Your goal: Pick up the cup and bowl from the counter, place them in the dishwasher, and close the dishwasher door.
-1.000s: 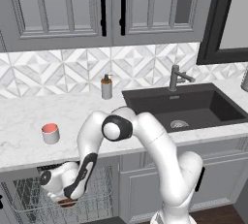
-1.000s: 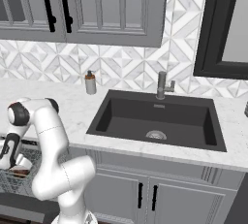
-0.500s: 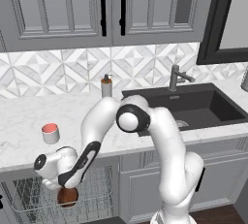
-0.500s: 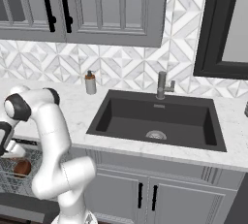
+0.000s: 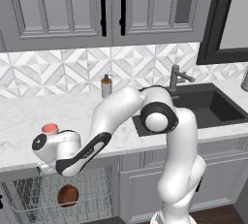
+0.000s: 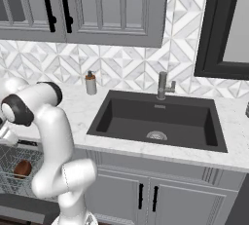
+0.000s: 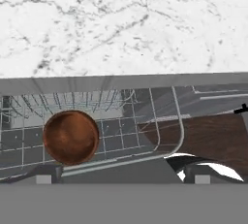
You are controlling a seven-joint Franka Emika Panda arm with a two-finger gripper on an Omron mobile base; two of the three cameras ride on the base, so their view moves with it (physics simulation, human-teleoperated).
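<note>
The dark reddish-brown bowl [image 5: 68, 195] [image 6: 22, 168] [image 7: 71, 136] lies alone in the dishwasher's grey wire rack [image 5: 29, 201] [image 6: 8, 160] [image 7: 154, 121], which is pulled out under the counter [image 5: 24, 121] [image 7: 121, 19]. The light-grey cup [image 5: 50, 128] with its salmon-red inside stands on the counter near the front edge, partly behind my hand. My gripper [image 5: 42, 169] [image 6: 7, 134] [image 7: 121, 179] hangs above the rack at the height of the counter's edge, open and empty, the fingertips wide apart. The dark dishwasher door [image 6: 22, 207] lies open below the rack.
A soap dispenser [image 5: 106, 86] [image 6: 90, 83] stands by the tiled wall. The dark sink [image 5: 208, 106] [image 6: 155, 119] with its faucet [image 5: 175, 76] [image 6: 163, 85] lies to the right. Grey cabinet doors [image 6: 146, 195] close the space under the sink.
My gripper has let go of the bowl, which stays in the rack. The hand has risen from the rack to the counter's edge.
</note>
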